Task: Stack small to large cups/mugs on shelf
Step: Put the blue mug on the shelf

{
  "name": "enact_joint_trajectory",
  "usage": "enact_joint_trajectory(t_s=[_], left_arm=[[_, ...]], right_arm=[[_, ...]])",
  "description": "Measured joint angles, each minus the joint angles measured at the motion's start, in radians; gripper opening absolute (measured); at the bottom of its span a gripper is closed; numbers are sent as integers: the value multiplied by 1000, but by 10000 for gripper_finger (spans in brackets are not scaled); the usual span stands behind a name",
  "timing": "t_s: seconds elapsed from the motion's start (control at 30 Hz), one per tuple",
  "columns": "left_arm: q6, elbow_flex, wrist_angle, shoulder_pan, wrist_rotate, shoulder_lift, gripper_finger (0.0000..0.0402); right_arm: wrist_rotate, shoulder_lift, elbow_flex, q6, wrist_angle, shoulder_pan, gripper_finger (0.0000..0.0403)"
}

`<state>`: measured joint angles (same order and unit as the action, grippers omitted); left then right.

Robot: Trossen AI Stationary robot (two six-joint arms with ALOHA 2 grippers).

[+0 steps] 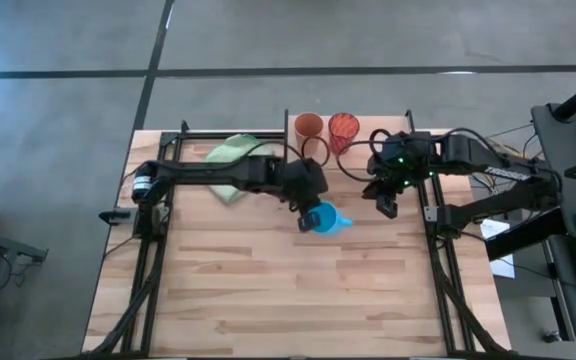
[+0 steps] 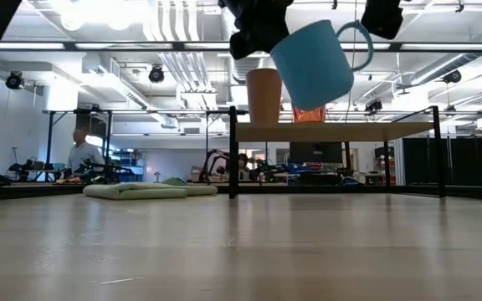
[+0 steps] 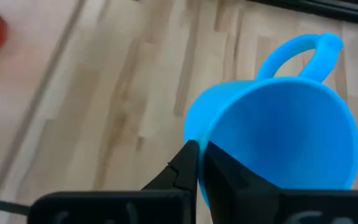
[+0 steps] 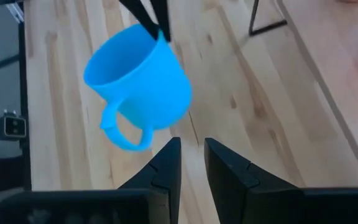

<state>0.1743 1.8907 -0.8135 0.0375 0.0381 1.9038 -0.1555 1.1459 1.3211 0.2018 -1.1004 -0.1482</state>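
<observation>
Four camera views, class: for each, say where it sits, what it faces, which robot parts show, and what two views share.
High view: above, facing straight down; both arms, left hand pinching the blue mug, right hand empty.
Low view: table height, facing the shelf and room; arms enter from above.
Left wrist view: behind its fingers, clamped on the mug's rim.
Right wrist view: behind its own fingers, narrowly apart.
Shared: the mug, tilted in the air, appears in all four.
</observation>
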Motion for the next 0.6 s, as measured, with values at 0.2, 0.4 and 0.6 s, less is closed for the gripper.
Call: enact_joint_trajectory(t_s=[0.2, 0.4, 0.6], left_arm=[[33, 7, -6, 53, 10, 1, 0], [56, 7, -3, 99, 15, 2, 0], [57, 8, 15, 113, 14, 1, 0]], right_arm=[[-5, -11, -51, 26, 32, 2, 66], [-9, -4, -70, 24, 125, 7, 66], [-35, -2, -72, -46, 197, 7, 66]])
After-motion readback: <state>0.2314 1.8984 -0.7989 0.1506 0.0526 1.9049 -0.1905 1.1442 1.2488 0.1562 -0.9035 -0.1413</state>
